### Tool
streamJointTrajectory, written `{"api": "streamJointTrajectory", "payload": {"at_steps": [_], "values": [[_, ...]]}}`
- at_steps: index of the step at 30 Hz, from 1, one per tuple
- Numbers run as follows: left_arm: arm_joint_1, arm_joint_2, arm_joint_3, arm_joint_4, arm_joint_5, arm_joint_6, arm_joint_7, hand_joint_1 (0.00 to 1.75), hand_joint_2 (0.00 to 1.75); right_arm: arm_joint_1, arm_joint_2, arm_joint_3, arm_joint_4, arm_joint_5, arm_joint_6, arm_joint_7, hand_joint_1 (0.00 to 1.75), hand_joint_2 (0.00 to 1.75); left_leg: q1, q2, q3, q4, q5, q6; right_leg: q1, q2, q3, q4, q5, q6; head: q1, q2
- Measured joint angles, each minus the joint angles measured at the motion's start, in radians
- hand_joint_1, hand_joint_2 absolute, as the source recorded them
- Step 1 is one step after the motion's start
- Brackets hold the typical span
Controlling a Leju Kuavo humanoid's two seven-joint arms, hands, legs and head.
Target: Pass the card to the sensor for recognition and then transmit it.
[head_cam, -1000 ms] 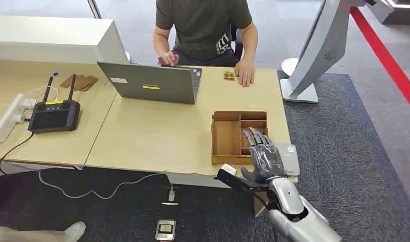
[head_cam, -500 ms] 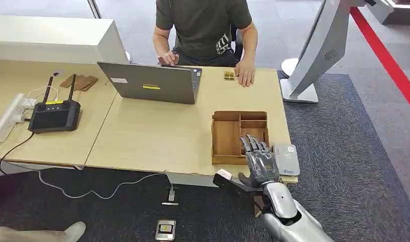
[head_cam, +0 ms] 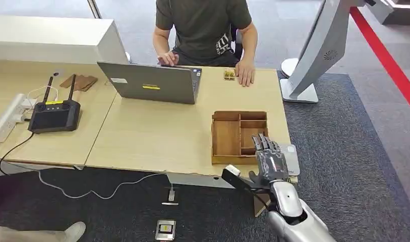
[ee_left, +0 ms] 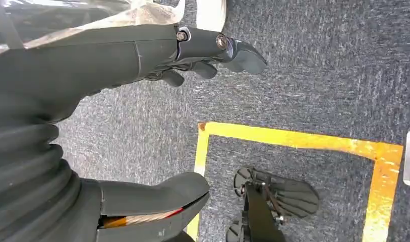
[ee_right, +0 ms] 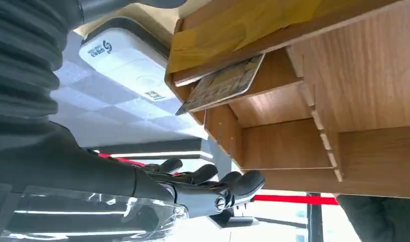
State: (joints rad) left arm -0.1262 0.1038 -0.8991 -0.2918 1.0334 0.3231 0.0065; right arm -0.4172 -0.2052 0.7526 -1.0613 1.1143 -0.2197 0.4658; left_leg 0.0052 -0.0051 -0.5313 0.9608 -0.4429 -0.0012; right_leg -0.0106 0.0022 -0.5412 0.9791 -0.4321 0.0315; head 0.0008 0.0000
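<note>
One card [ee_right: 220,84] leans in the wooden organizer's [head_cam: 227,132] near-right slot; we see the right hand [head_cam: 270,160] spread wide, empty, above it beside the white sensor [ee_right: 128,59]. Left hand [ee_left: 142,55] hangs empty. Risk: fingers catch the divider, card slips flat.

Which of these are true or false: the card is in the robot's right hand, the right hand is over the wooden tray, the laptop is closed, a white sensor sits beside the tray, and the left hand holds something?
1. The card is in the right hand. False: it leans inside a compartment of the wooden tray, and the hand's fingers are spread with nothing in them.
2. The right hand is at the tray's near right corner. True.
3. The laptop is closed. False: it stands open in front of the person.
4. A white sensor lies right beside the tray. True.
5. The left hand holds something. False: it hangs empty above the carpet.
</note>
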Motion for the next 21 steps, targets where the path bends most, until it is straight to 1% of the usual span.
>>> {"api": "streamJointTrajectory", "payload": {"at_steps": [9, 16, 21], "values": [[0.000, 0.000, 0.000, 0.000, -0.007, 0.000, -0.001, 0.00, 1.75, 0.004, 0.002, -0.036, 0.000, 0.003, 0.010, -0.006, 0.00, 1.75, 0.000, 0.000, 0.000, 0.000, 0.000, 0.000, 0.000, 0.000, 0.000, 0.000, 0.000, 0.000, 0.000, 0.000], [0.000, 0.000, 0.000, 0.000, -0.009, 0.001, -0.001, 0.00, 1.75, 0.006, 0.024, -0.040, 0.002, 0.004, 0.006, -0.024, 0.00, 1.75, 0.000, 0.000, 0.000, 0.000, 0.000, 0.000, 0.000, 0.000, 0.000, 0.000, 0.000, 0.000, 0.000, 0.000], [0.001, -0.002, 0.000, 0.000, -0.010, 0.003, -0.003, 0.00, 1.75, 0.003, 0.047, -0.040, 0.011, 0.005, 0.011, -0.026, 0.00, 1.75, 0.000, 0.000, 0.000, 0.000, 0.000, 0.000, 0.000, 0.000, 0.000, 0.000, 0.000, 0.000, 0.000, 0.000]]}}
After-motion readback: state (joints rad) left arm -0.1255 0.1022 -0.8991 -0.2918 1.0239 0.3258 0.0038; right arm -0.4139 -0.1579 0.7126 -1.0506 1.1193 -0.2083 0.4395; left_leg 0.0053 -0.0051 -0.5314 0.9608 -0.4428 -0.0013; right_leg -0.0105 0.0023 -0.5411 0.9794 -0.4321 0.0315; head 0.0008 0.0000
